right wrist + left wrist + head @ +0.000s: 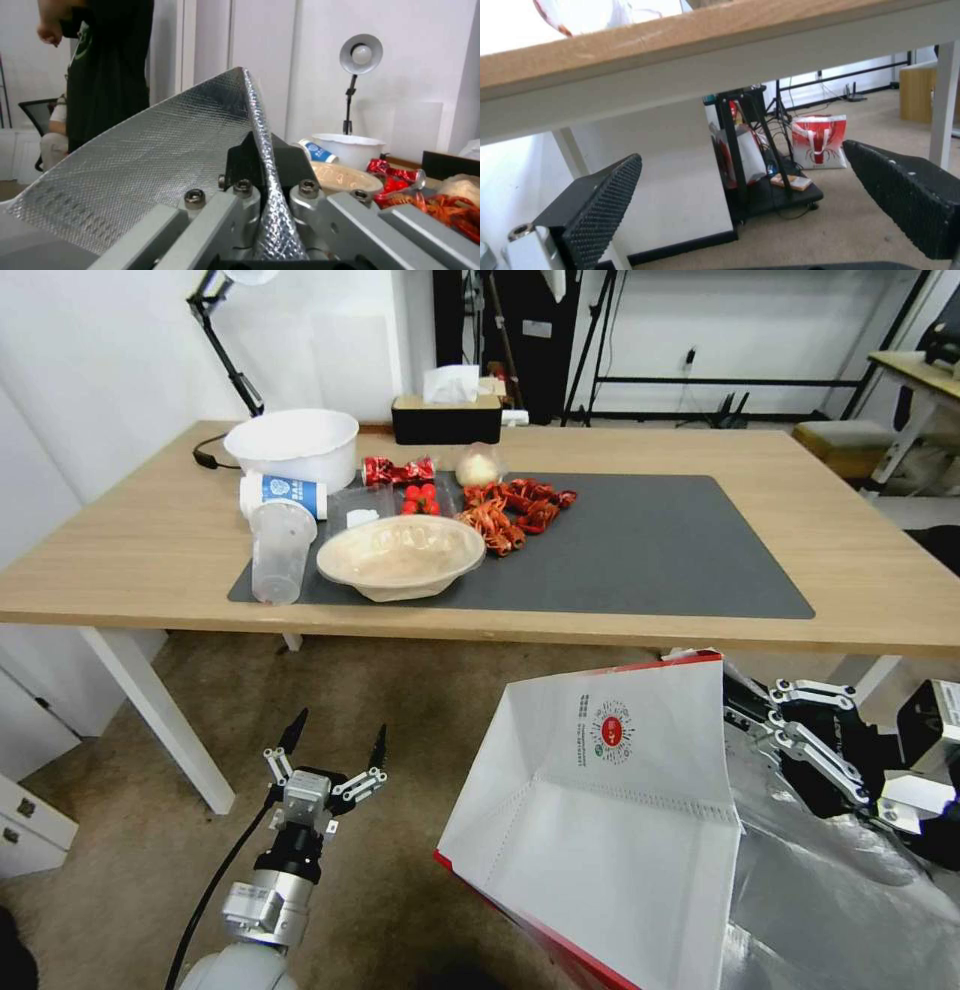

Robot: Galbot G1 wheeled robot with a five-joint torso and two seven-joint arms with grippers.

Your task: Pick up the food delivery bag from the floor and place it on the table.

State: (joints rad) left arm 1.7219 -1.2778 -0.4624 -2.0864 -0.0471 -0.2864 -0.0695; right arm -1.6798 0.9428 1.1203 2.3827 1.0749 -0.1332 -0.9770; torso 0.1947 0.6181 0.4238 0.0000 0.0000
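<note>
- You have the table [150, 550] as the largest item: a light-wood tabletop on white legs, its dark grey mat [650, 550] reaching toward the near edge.
- You see the mat's left half crowded and its right half bare. At the left sit a lidded bowl [400, 557], a clear plastic cup [280, 550] at the mat's near-left corner, and a crushed red can and red crayfish toward the middle. A white tub [293, 446] and a black tissue box [446, 418] stand by the tabletop's far edge.
- You have the food delivery bag [610, 800] off the floor, hanging in front of the tabletop's near edge toward its right end and not yet above it. Its white logo panel faces the head camera and the foil lining gapes open on the right.
- Your right gripper [263, 157] is closed on the bag's foil-lined rim; the right wrist view shows the folded edge pinched between the black fingertips.
- Your left gripper [336, 748] hangs low in front of the table's left end, fingers spread wide and holding nothing.
- Step in hand, as judged: the carry, after pickup and before placement.
- Next move, as judged: you need further lift so the bag's base clears the near edge, then travel forward over the bare right half of the mat. The single pinch on a thin rim may slip or let the bag swing.
</note>
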